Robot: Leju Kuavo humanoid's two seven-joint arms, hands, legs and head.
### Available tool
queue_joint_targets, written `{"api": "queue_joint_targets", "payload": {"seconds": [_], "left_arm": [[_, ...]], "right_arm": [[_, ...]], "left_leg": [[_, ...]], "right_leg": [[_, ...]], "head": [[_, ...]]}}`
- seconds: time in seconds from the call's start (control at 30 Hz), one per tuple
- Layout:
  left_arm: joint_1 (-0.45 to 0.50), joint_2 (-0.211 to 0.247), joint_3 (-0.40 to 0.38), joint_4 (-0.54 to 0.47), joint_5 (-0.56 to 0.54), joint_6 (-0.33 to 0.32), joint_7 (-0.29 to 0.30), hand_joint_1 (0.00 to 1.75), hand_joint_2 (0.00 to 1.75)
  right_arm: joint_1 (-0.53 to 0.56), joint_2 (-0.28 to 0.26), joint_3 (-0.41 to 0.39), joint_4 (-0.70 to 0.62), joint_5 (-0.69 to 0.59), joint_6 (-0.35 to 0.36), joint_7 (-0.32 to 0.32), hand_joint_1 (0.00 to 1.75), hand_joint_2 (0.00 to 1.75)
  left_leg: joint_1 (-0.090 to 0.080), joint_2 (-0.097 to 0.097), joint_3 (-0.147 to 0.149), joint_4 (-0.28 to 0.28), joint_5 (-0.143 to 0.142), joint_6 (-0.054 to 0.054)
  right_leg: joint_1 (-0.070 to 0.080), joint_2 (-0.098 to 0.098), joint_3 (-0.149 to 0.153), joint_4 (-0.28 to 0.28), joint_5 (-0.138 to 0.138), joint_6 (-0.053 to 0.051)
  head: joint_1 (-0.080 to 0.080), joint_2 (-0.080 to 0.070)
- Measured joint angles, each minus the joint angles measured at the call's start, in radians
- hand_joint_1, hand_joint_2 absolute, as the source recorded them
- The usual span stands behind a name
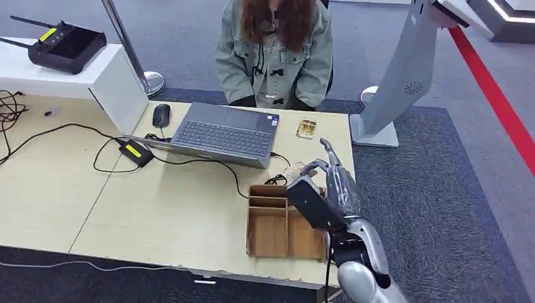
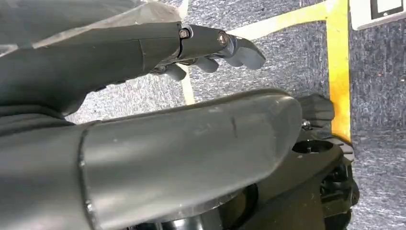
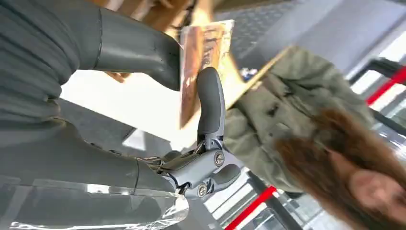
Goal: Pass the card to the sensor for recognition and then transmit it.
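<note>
Head view: the desk (image 1: 158, 214) carries a laptop (image 1: 224, 132) at twelve o'clock and a wooden tray (image 1: 277, 224) near its three o'clock edge, with open carpet beyond. The right robot hand (image 1: 322, 189) is raised above the tray, pinching the card (image 3: 201, 62) between thumb and a finger. The left robot hand (image 2: 158, 96) hangs over carpet, fingers apart, holding nothing. A person (image 1: 274, 50) sits opposite.

matt wooden tray (image 1: 268, 237), glossy card (image 3: 201, 62)
</note>
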Motion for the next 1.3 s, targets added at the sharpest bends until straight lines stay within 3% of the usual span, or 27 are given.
{"api": "queue_joint_targets", "payload": {"seconds": [0.27,0.43,0.53,0.8,0.97,1.3], "left_arm": [[0.0,0.0,0.016,0.0,-0.008,0.009,0.002,0.0,0.0],[-0.001,-0.003,0.016,0.0,-0.016,0.004,0.021,0.0,0.0],[-0.002,-0.006,0.008,0.0,-0.016,-0.013,0.033,0.0,0.0],[-0.005,-0.011,-0.048,0.001,-0.016,-0.037,0.055,0.0,0.0],[-0.007,-0.013,-0.072,0.001,-0.016,-0.042,0.055,0.0,0.0],[-0.006,-0.013,-0.096,0.001,-0.016,-0.045,0.056,0.0,0.0]], "right_arm": [[-0.022,-0.014,-0.013,-0.23,-0.081,-0.014,-0.006,1.75,1.75],[-0.156,-0.008,-0.012,-0.22,-0.12,-0.03,0.012,1.75,1.75],[-0.258,0.011,-0.012,-0.132,-0.11,-0.061,0.021,1.75,1.75],[-0.489,0.083,-0.013,0.268,-0.06,-0.164,-0.032,1.75,1.75],[-0.542,0.127,-0.013,0.469,-0.044,-0.191,-0.045,1.75,1.75],[-0.569,0.167,-0.014,0.685,-0.024,-0.206,-0.051,1.75,1.75]], "left_leg": [[0.0,0.001,0.0,0.0,0.0,0.0],[0.0,0.001,0.0,0.0,0.001,-0.001],[0.0,0.0,-0.001,0.0,0.002,-0.001],[0.0,-0.001,0.0,0.0,0.003,-0.001],[0.001,-0.001,-0.001,0.0,0.003,-0.001],[0.0,-0.001,-0.002,0.0,0.003,-0.001]], "right_leg": [[0.0,0.0,0.0,0.0,0.0,0.0],[0.0,0.0,0.001,0.0,0.001,0.0],[0.0,0.0,0.002,0.0,0.001,0.0],[0.0,-0.001,0.001,0.001,0.002,-0.001],[0.0,-0.001,0.0,0.001,0.002,-0.001],[0.0,-0.001,-0.001,0.001,0.002,-0.001]], "head": [[0.0,0.0],[0.0,0.0],[0.0,0.0],[0.0,0.0],[0.0,0.0],[0.0,0.0]]}}
